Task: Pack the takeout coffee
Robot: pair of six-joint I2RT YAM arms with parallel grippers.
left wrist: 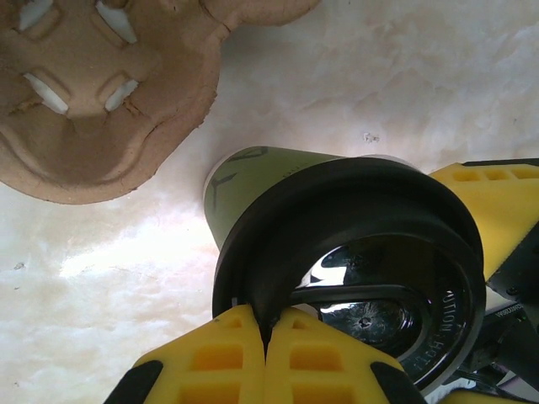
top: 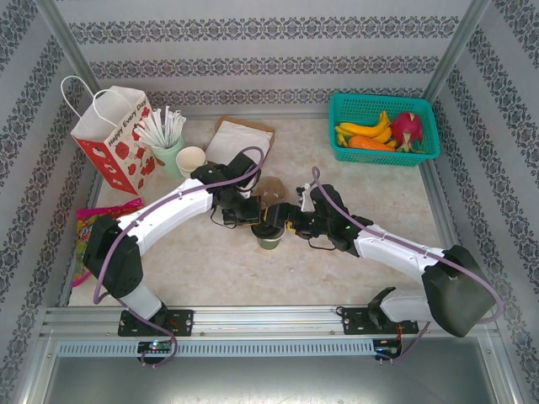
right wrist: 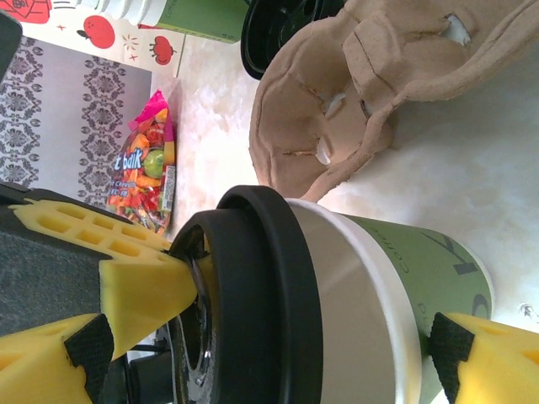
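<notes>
The top camera looks down from high behind the near edge, over the whole table. The left wrist camera hangs close above the cup, facing down on its lid. The right wrist camera, rolled sideways, sits close against the cup's side. All three share the cup and the carrier.
</notes>
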